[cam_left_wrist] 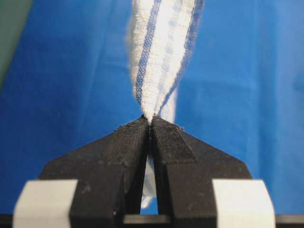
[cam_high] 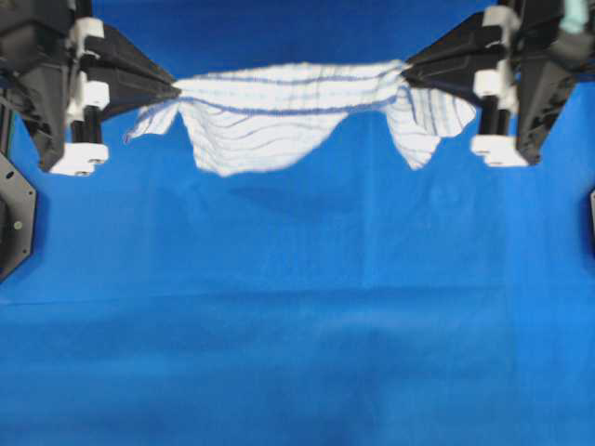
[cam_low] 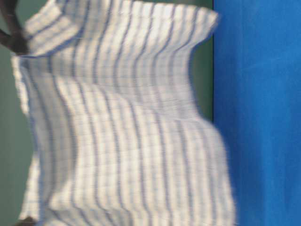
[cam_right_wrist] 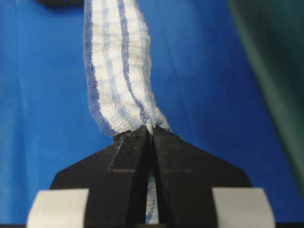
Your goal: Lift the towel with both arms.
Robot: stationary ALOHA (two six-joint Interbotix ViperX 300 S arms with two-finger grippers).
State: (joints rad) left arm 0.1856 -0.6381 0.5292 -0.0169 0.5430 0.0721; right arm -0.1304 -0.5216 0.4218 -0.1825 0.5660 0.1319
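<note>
Nearest the lens in the table-level view, the towel point(cam_low: 127, 117) fills most of the picture, a thin white cloth crossed by blue and grey stripes, blurred and rippled into soft vertical folds. Beside it runs the plain blue tablecloth point(cam_low: 258, 113), and a strip of dull green wall point(cam_low: 7, 141) shows past the cloth's other edge.

From each wrist camera, 2 black wedge fingers press together on a bunched corner of the cloth. Both pincers are clenched: the left pincer point(cam_left_wrist: 151, 119) grips 1 end, with the towel running away from its tips in a narrow twisted band, and the right pincer point(cam_right_wrist: 152, 129) holds the other end the same way. Green wall edges the corner of both wrist views.

Seen from overhead, the towel point(cam_high: 279, 116) is stretched between the left pincer point(cam_high: 175, 90) and the right pincer point(cam_high: 405, 69), sagging in the middle with loose flaps drooping at both ends. It hangs clear of the tabletop point(cam_high: 297, 353), whose blue cover lies smooth apart from faint creases, and a soft shadow falls on the cover beneath the cloth.
</note>
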